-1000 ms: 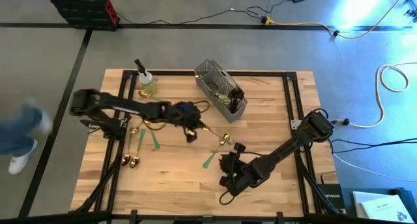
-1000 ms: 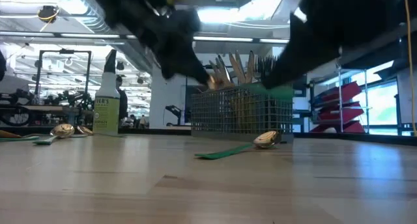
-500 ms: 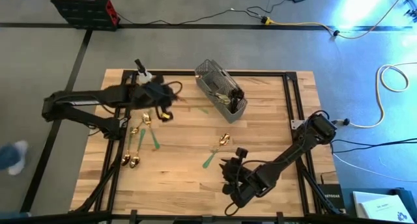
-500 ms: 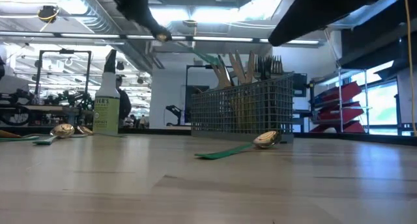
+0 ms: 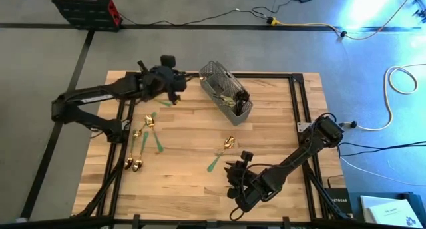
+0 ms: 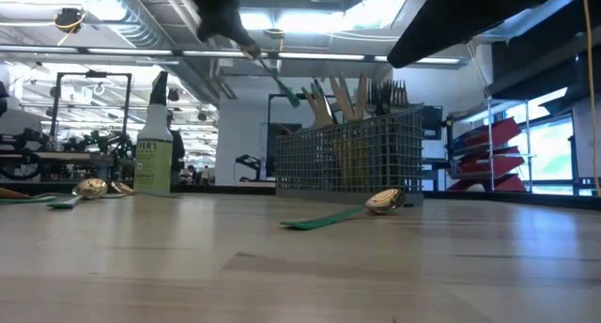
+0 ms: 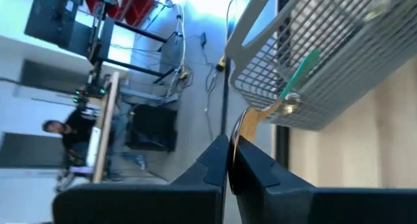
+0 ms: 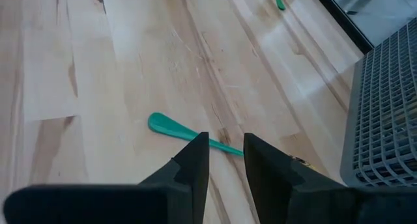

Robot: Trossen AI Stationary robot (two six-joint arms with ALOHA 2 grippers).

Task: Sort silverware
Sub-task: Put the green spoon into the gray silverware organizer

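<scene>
Left tool (image 7: 229, 160) clamped on a green-handled gold spoon (image 7: 281, 99), up at 11 o'clock by the mesh caddy (image 5: 226, 93). Could snag the rim and drop. Right tool (image 8: 225, 160) slightly parted, empty.

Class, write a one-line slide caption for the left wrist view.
Left gripper shut on a green-handled gold utensil, held up beside the wire-mesh caddy.

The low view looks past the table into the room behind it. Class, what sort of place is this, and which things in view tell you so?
Probably a robotics lab or workshop, not a kitchen. Exposed ceiling ducting and strip lights run overhead, metal racks fill the background, and cables trail over the bare floor beside the wooden table.
</scene>
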